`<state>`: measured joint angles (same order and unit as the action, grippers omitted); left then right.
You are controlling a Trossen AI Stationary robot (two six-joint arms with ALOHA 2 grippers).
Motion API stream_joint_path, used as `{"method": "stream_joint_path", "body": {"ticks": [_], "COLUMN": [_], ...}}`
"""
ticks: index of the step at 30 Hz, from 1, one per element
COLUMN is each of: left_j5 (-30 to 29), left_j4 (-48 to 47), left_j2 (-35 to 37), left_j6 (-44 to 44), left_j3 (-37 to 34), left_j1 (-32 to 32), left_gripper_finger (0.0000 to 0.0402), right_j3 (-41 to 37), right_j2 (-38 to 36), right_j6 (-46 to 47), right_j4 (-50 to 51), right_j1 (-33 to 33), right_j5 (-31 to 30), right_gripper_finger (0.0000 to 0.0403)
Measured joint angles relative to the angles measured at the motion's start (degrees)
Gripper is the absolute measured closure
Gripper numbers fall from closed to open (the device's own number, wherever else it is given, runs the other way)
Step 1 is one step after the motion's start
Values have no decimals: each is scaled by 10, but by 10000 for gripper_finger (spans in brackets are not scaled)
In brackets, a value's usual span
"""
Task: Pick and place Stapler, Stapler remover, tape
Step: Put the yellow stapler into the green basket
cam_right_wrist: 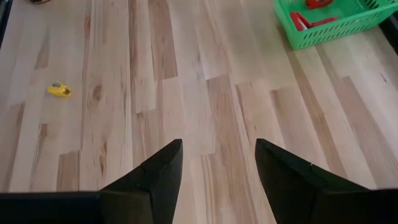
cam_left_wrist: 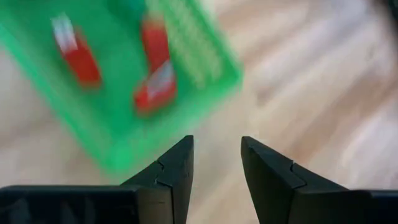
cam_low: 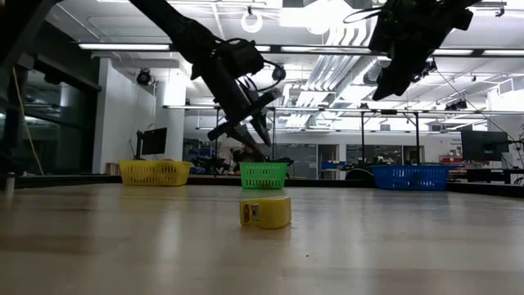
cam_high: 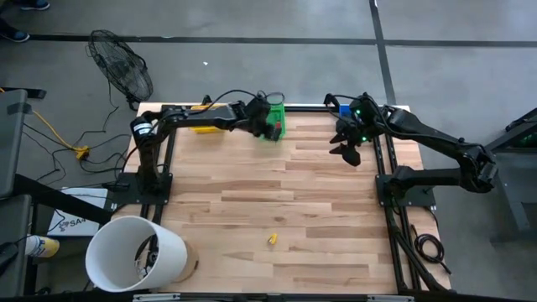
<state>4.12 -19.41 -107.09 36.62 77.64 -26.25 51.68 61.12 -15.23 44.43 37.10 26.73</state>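
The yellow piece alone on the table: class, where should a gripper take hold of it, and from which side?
The yellow piece looks to lie flat on the table. Come straight down and pinch across its narrow body; nothing stands beside it.

grey floor (cam_high: 277, 21), perhaps concrete; bright ceiling lights (cam_low: 123, 47).

Table (cam_high: 252, 210): pale wood planks, mixed light and tan strips. Yellow piece with a small label patch on its side. Green basket (cam_high: 275, 117) with a mesh-pattern wall, 2 red pieces (cam_left_wrist: 155, 68) with pale patches inside. Yellow basket (cam_low: 155, 172) and blue basket (cam_low: 411, 177) at the far edge. White bucket (cam_high: 134, 252). Both arms dark: left gripper (cam_left_wrist: 216, 168) and right gripper (cam_right_wrist: 219, 171) black.
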Motion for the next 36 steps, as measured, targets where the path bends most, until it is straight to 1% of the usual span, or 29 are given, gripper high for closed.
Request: {"method": "stream_joint_path", "body": {"ticks": [2, 4, 6, 8, 10, 15, 25, 31, 34, 36], "left_j5": [14, 11, 11, 3, 1, -1, 1, 26, 50, 56], "left_j4": [-46, -73, -124, -139, -177, -215, -211, -210, -209, -205], "left_j2": [7, 9, 20, 26, 35, 39, 39, 39, 39, 39], "left_j6": [-5, -4, 5, 24, 44, 105, 230, 253, 253, 254], "left_j3": [-2, 0, -3, -1, -1, 3, 5, 5, 5, 5], "left_j1": [12, 30, 46, 69, 92, 158, 279, 338, 359, 370], "left_gripper_finger": [270, 270, 270, 270, 270, 270, 270, 270, 270, 270], "right_j3": [0, 0, 0, 0, 0, 0, 0, 0, 0, 0], "right_j2": [0, 0, 0, 0, 0, 0, 0, 0, 0, 0], "right_j6": [-2, -3, -6, -10, -15, -19, -33, -41, -41, -42], "right_j4": [3, 3, 3, 4, 4, 3, 3, 3, 3, 3], "right_j1": [0, 0, 0, 0, 0, 0, 0, 0, 0, 0], "right_j5": [0, 0, 0, 0, 0, -2, -2, -2, -2, -2], "right_gripper_finger": [210, 210, 210, 210, 210, 210, 210, 210, 210, 210]}}
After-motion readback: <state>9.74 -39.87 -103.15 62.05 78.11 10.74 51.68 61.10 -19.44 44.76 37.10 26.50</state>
